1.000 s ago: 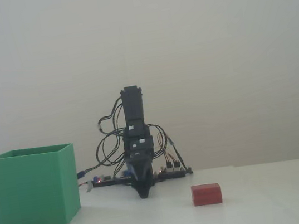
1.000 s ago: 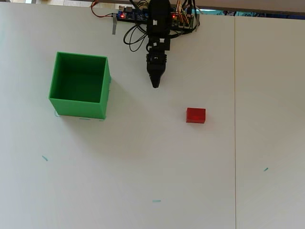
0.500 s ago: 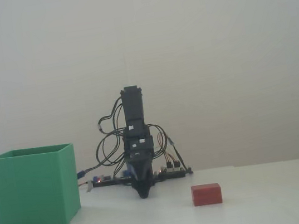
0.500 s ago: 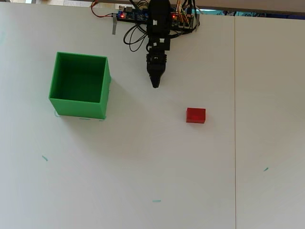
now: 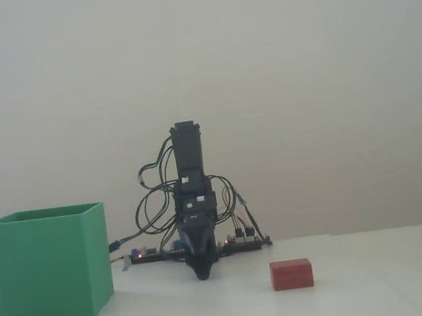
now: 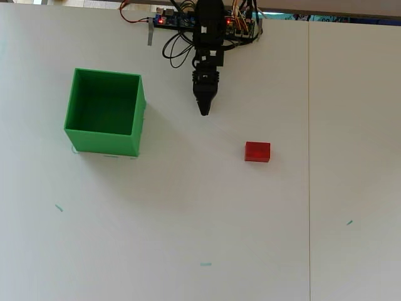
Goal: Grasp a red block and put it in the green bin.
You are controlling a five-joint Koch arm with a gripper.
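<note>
The red block (image 6: 257, 152) (image 5: 292, 274) lies flat on the white table, alone. The green bin (image 6: 104, 111) (image 5: 46, 266) stands open-topped at the left in both views, and its inside looks empty from above. My gripper (image 6: 204, 111) (image 5: 203, 273) points down close to the table near the arm's base, its jaws together in a single dark tip with nothing between them. In the overhead view it sits between bin and block, above and to the left of the block, touching neither.
The arm's base with circuit boards and wires (image 6: 207, 22) (image 5: 197, 247) sits at the table's far edge. A thin seam (image 6: 309, 157) runs down the table right of the block. Small teal marks (image 6: 205, 264) dot the near surface.
</note>
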